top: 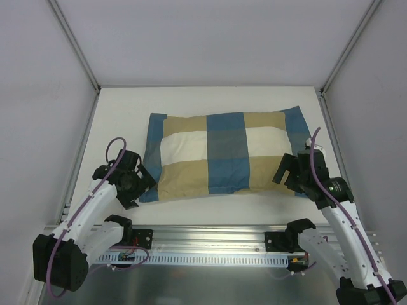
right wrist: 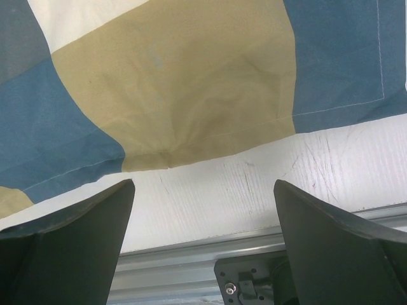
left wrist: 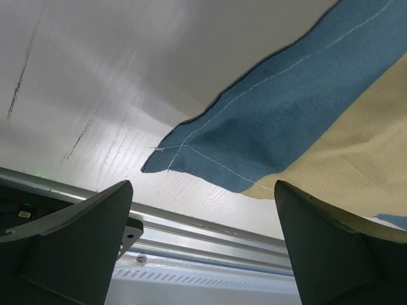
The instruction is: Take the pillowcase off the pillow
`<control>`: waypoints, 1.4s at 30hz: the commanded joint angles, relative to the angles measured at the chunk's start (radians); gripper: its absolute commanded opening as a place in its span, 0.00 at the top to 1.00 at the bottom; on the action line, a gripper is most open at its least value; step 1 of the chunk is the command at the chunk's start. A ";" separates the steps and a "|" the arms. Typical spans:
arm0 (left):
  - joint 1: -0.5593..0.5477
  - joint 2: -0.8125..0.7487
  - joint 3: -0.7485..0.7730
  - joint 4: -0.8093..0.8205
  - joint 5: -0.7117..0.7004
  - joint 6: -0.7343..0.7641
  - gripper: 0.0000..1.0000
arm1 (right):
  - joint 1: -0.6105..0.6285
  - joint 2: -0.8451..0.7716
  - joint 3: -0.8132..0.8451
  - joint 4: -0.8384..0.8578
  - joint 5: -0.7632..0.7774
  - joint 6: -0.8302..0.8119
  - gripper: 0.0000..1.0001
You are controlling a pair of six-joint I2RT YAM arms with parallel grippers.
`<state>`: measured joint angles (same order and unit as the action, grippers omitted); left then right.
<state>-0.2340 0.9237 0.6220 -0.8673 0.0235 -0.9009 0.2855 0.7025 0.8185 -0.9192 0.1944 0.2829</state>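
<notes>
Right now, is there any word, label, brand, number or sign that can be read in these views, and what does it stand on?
No readable text in any view.
The pillowcase shows only blue, tan and cream blocks and stitched seams, with no print or tag.
The small circuit board by the aluminium rail is too small to show any marking.

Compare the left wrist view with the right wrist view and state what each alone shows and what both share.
Left wrist only: the pillowcase's blue stitched corner, lying flat on the table, and the left gripper. Right wrist only: a puckered tan edge, a black bracket, and the right gripper. Both: the checked pillowcase, the white table, the metal rail, jaws open, holding nothing.
</notes>
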 commanded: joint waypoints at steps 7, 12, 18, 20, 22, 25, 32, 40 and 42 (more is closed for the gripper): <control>0.005 0.033 -0.011 -0.009 -0.057 -0.047 0.02 | -0.005 -0.005 0.004 0.009 0.002 0.004 0.04; 0.004 0.044 -0.059 0.082 -0.033 -0.001 0.01 | -0.005 0.020 -0.004 0.039 -0.046 0.019 0.04; -0.014 0.105 -0.110 0.163 0.070 0.037 0.01 | -0.006 -0.012 -0.015 0.042 -0.044 0.018 0.04; -0.024 0.107 -0.119 0.163 0.055 0.010 0.01 | -0.005 -0.017 -0.018 0.043 -0.050 0.021 0.04; -0.039 0.092 -0.125 0.168 0.040 -0.010 0.01 | -0.006 -0.017 -0.016 0.042 -0.056 0.022 0.04; -0.054 0.052 -0.139 0.189 0.013 -0.053 0.01 | -0.005 -0.020 -0.018 0.042 -0.061 0.027 0.04; -0.064 -0.101 -0.199 0.318 -0.051 -0.033 0.01 | -0.006 -0.029 -0.013 0.042 -0.073 0.030 0.04; -0.067 -0.218 -0.235 0.432 0.101 0.007 0.01 | -0.003 -0.041 -0.022 0.040 -0.085 0.041 0.04; -0.070 -0.261 -0.234 0.430 0.137 -0.010 0.01 | -0.006 -0.041 -0.022 0.040 -0.087 0.042 0.04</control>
<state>-0.2916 0.7151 0.3927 -0.4953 0.0780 -0.9192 0.2852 0.6727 0.8017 -0.8940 0.1226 0.3061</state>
